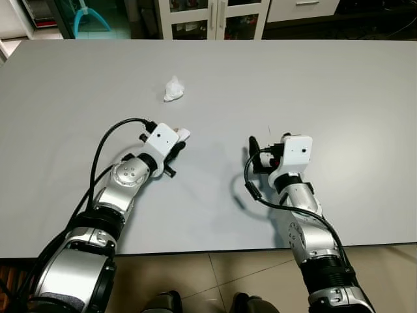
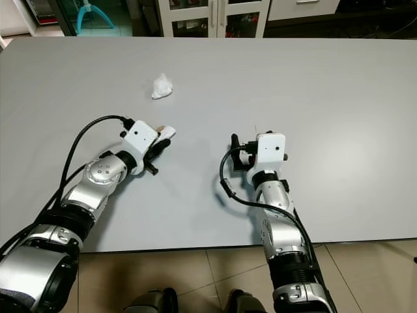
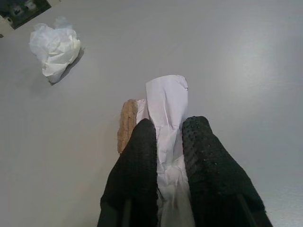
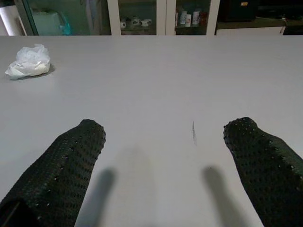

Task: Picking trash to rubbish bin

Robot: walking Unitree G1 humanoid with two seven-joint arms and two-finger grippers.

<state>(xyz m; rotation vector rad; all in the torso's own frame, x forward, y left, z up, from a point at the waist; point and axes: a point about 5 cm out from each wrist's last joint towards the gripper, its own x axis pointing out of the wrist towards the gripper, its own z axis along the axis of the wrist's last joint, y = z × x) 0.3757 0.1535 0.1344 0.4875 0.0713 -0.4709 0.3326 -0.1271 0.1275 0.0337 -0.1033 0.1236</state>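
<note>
Fingers (image 3: 142,156) of left gripper (image 3: 168,130) clench white paper (image 3: 166,101); right gripper (image 4: 163,130) spread.

1. Left gripper (image 3: 169,135) fingers cover the lower part of the white paper scrap (image 3: 166,101)
2. A tan piece (image 3: 126,124) beside it is partly hidden, its nature unclear

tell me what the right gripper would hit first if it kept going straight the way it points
Likely nothing: ahead of the open right gripper lies bare table to its far edge. The crumpled tissue sits well off to its left.
</note>
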